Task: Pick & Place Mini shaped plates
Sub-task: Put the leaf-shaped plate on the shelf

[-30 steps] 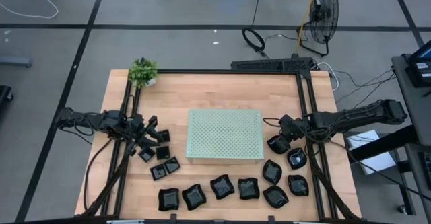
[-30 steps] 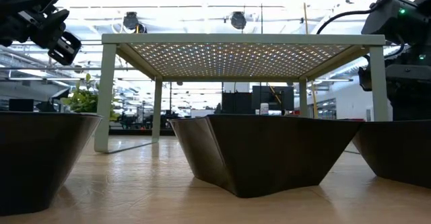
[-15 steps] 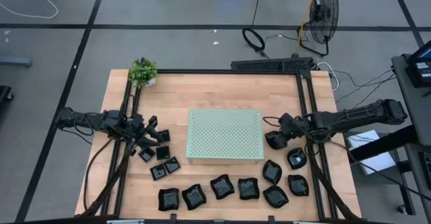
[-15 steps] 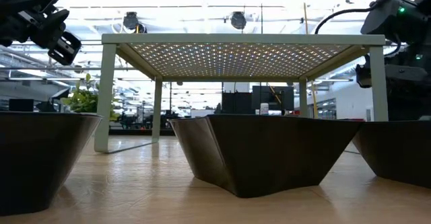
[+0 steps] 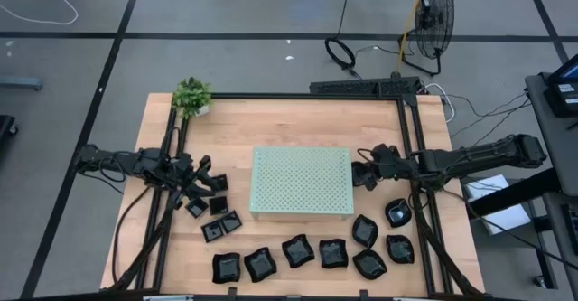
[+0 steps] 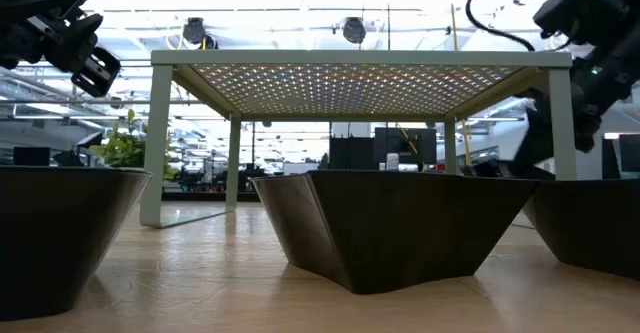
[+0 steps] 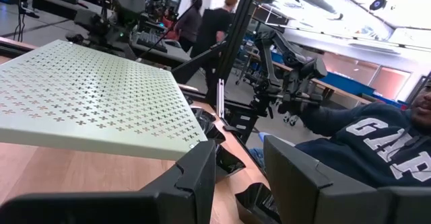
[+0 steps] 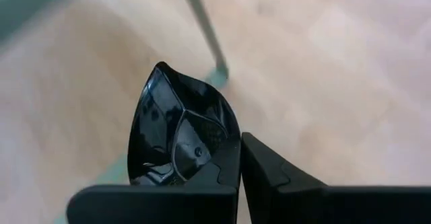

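Several glossy black mini shaped plates lie on the wooden table: leaf-like ones along the near edge and at the right, small squares at the left. My right gripper is shut on one leaf-like plate just off the right edge of the pale green perforated board. My left gripper stands open and level above the small squares at the left, touching nothing. My right gripper pinches the leaf-like plate by its rim between the two fingers, one finger over the hollow inside and the other on the outer wall. The fingers slant down from the table's right. The plate is lifted clear of the wood and tilted, its pointed end away from the fingers.
The green board stands on thin legs in the table's middle, with room beneath. A small potted plant sits at the far left corner. Black frame rails run along both sides. People show beyond the table.
My right gripper has shut on the leaf-like plate that lay right of the board, then risen and tipped upward, carrying it a little toward the far edge and the board. The plate has left the table. My left gripper has kept still.
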Motion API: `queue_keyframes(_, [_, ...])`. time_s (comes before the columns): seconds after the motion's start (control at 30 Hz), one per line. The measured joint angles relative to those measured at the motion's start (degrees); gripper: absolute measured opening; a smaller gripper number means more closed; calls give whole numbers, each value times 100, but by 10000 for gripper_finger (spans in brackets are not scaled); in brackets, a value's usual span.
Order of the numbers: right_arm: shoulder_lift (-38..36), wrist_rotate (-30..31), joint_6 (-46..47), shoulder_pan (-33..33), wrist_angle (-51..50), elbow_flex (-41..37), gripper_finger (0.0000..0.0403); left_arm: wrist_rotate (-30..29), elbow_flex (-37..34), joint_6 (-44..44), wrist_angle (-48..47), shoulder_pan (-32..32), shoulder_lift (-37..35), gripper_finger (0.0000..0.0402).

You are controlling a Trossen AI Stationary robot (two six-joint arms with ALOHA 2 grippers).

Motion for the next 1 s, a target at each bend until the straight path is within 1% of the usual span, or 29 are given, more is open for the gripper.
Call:
queue_keyframes(0.17, [-74,763,-350,-49,274,0,0,-1,0,0,0,0,0,129])
queue_keyframes(0.27, [-87,1008,-495,-194,293,0,0,0,0,0,0,0,0,129])
queue_keyframes(0.53, [-87,1004,-762,-716,444,0,0,-1,0,0,0,0,0,129])
queue_keyframes(0.73, [-87,558,-676,-749,351,0,0,0,0,0,-1,0,0,129])
queue_keyframes(0.87, [-87,622,-562,-782,118,-2,0,1,0,0,0,-2,0,129])
queue_keyframes(1.0, [-84,871,-536,-870,7,-2,0,0,0,0,0,-1,0,129])
